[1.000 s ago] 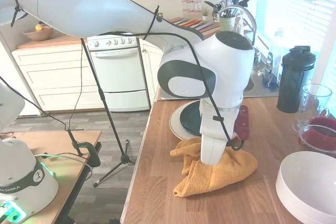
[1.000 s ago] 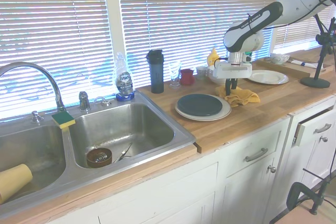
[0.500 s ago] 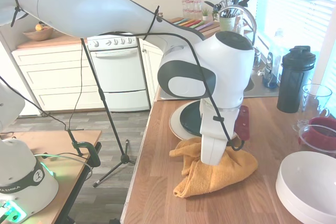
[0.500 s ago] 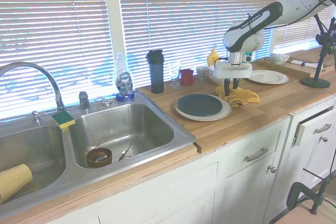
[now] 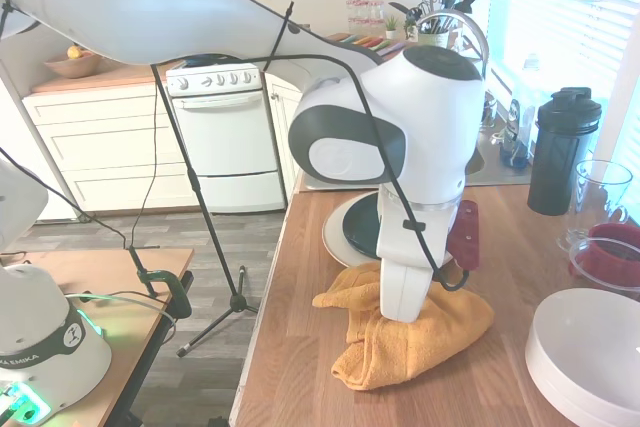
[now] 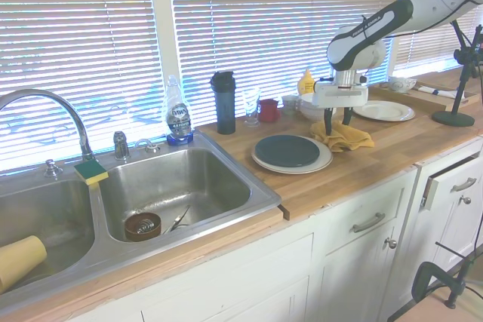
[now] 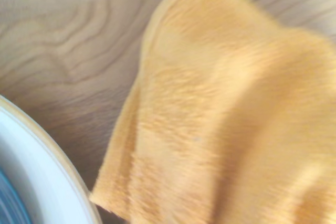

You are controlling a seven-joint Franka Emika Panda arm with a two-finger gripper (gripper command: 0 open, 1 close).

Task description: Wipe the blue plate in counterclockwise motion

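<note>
The blue plate (image 6: 287, 150) rests on a larger cream plate (image 6: 300, 166) on the wooden counter; in the first exterior view the blue plate (image 5: 362, 229) is partly hidden behind the arm. An orange towel (image 6: 345, 138) lies crumpled just beside the plates. My gripper (image 6: 337, 123) stands upright over the towel, away from the plate, its fingers apart and dipping into the cloth. The wrist view shows the towel (image 7: 226, 119), the cream plate's rim (image 7: 39, 156) and a sliver of the blue plate (image 7: 6, 203).
A big white bowl (image 5: 590, 352), a red mug (image 5: 612, 252), a glass cup (image 5: 598, 187) and a black shaker bottle (image 5: 563, 152) stand toward the window. A white plate (image 6: 385, 111) lies further along the counter. The sink (image 6: 173, 182) is beyond the plates.
The arm has shifted slightly away from the plates and a little higher. The towel has moved with it, its folds now spread wider on the counter.
</note>
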